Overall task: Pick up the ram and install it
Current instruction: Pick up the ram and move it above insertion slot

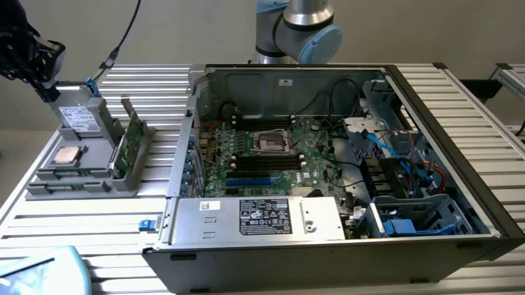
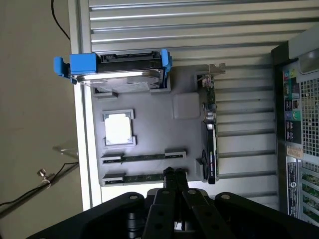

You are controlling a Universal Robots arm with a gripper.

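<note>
Ribbed metal table (image 1: pixel 74 233) carries everything, and behind it is a plain beige wall. In the exterior view we look into the open computer case (image 1: pixel 328 264) in the middle. Its motherboard (image 1: pixel 279 153) lies bare inside, and a power supply (image 1: pixel 262 216) sits at six o'clock of it. The wrist view meets this case from outside, at its back wall with the ports.

At nine o'clock of the case lies the grey tray (image 1: pixel 123 184). The wrist view looks at this tray from straight above, so there we can count its content well. We count one hard drive (image 2: pixel 117 74) in a blue frame, one processor (image 2: pixel 118 128), one card (image 2: pixel 210 129) with a metal bracket standing on its edge, and two memory sticks in parallel slots. The ram (image 2: pixel 142 178) is the stick nearest to the fingertips, and it rests in its slot of the tray. The second stick (image 2: pixel 144 157) lies just beside it, toward the processor.

The arm (image 1: pixel 299 27) has its base at twelve o'clock behind the case, and its wrist is out at ten o'clock, over the tray. The gripper (image 2: pixel 174 174) points down with its two fingers pressed together and nothing between them. Their tips are over one end of the ram; they are well above it and do not touch it.
</note>
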